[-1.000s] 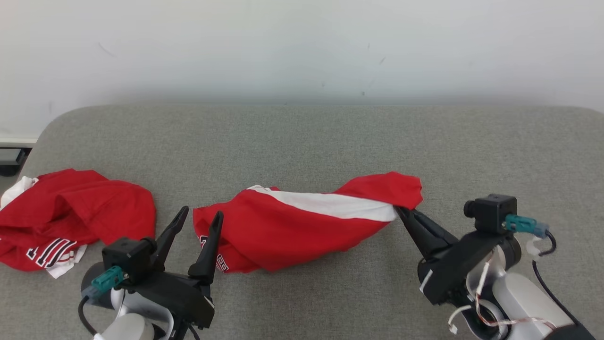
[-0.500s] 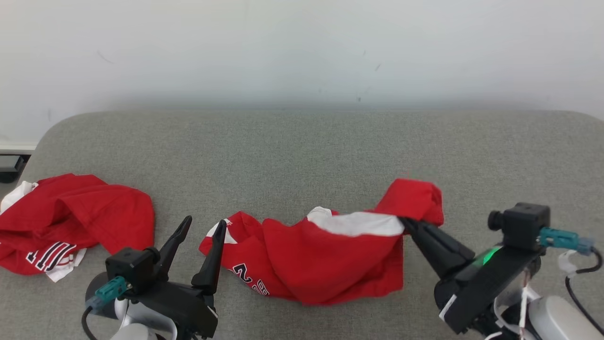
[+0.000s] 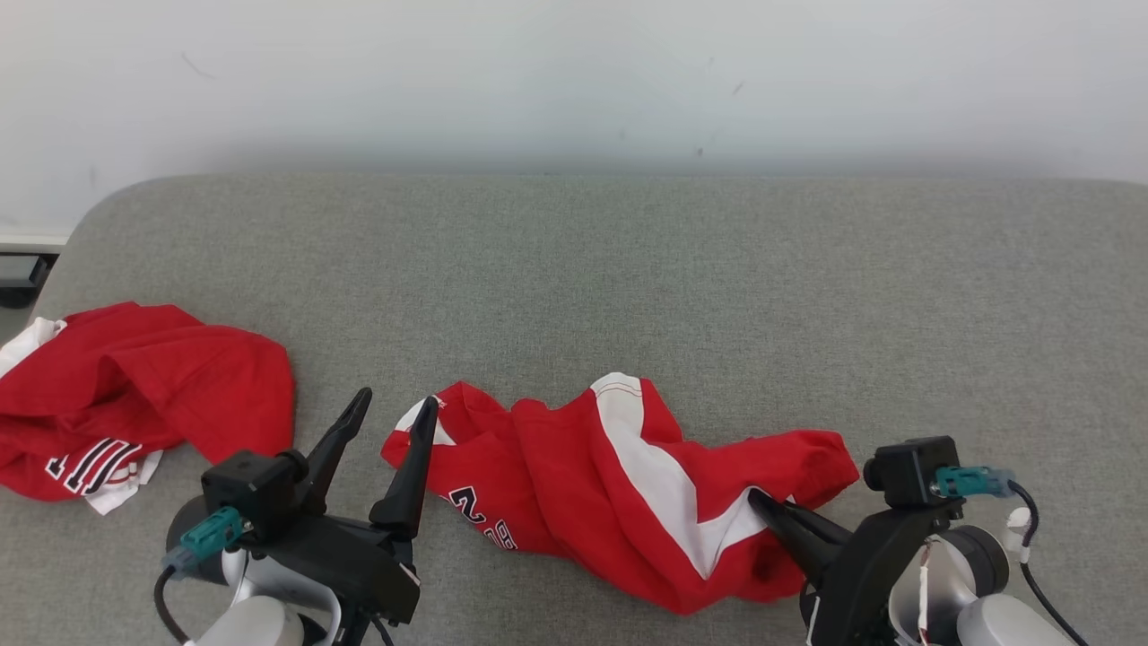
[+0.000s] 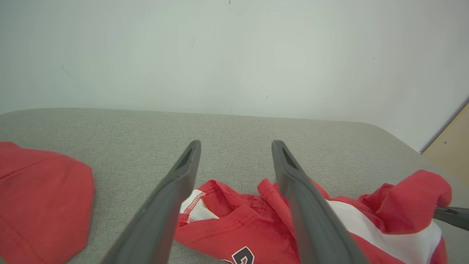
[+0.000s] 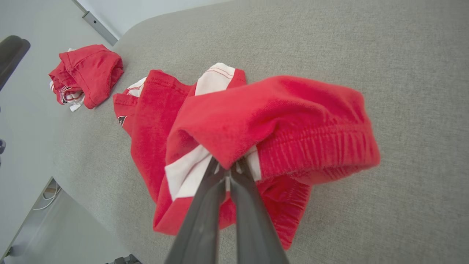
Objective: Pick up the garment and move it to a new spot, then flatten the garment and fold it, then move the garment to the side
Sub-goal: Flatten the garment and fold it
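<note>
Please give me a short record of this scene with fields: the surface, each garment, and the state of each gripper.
surface: grey padded surface
garment: red with a white stripe, crumpled, lying in the middle
left gripper: open, at the garment's left end, holding nothing
right gripper: shut on the garment's right end
other garment: red, bunched at the far left, apart from both grippers
folding: not yet done

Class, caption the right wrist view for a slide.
Right gripper pinches a bunched red-and-white garment on the grey surface.

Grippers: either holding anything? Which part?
Right gripper shut on the red garment, pinching bunched fabric at the white stripe beside its elastic waistband. Left gripper open, holding nothing.
</note>
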### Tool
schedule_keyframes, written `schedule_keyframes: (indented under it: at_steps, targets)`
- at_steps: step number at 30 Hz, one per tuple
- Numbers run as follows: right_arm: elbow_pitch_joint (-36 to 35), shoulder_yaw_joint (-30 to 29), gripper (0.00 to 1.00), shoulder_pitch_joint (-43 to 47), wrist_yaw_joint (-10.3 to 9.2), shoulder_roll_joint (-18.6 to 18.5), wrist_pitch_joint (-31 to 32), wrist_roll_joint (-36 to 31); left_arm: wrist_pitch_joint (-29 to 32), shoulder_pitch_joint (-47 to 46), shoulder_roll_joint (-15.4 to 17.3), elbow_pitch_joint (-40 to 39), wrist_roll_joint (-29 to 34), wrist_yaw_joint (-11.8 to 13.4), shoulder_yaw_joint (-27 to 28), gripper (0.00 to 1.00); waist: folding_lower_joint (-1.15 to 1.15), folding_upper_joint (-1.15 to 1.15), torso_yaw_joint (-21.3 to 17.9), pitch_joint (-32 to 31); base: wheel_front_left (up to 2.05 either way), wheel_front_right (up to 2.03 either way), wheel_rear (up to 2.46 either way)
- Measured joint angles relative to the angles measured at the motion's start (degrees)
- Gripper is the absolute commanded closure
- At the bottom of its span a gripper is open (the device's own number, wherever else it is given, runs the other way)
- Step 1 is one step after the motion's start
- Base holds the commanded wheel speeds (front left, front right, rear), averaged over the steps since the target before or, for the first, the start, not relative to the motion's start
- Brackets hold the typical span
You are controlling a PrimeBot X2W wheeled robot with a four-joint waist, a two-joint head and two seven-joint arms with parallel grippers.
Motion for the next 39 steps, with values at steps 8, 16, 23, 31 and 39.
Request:
schedule_keyframes:
  at_steps: [8,16,23,31,39]
  targets:
    - [2.6,1.3,1.0,-1.3,-0.49,0.6,2.2,-0.5,0.0,-0.3,0.0,0.3,0.0,0.0,0.0,0.0,0.0,0.0,0.4,0.8,0.0,0.0,0.0]
    - [1.1,1.3,0.0,-2.0,-0.68,1.3,2.2,-0.8,0.0,0.0,0.5,0.9,0.0,0.0,0.6,0.0,0.0,0.0,-1.3,0.6,0.0,0.0,0.0]
    - [-4.9,0.5,0.0,2.7,-1.02,-0.5,2.1,-0.8,-0.1,0.4,0.9,0.8,0.0,0.0,0.8,0.0,0.0,0.0,-4.1,0.3,0.0,0.0,0.0]
    - [-9.0,-3.7,0.0,10.3,-2.01,-2.7,0.7,-0.5,-0.1,0.3,0.7,0.0,0.0,0.0,0.5,0.0,0.0,0.0,-6.2,1.1,0.0,0.0,0.0]
    - [-7.9,-4.4,0.0,14.7,-2.45,-2.7,1.3,-0.9,0.0,0.0,0.6,-0.1,0.1,0.0,0.2,0.0,0.0,0.0,-6.8,2.3,0.0,0.0,0.0]
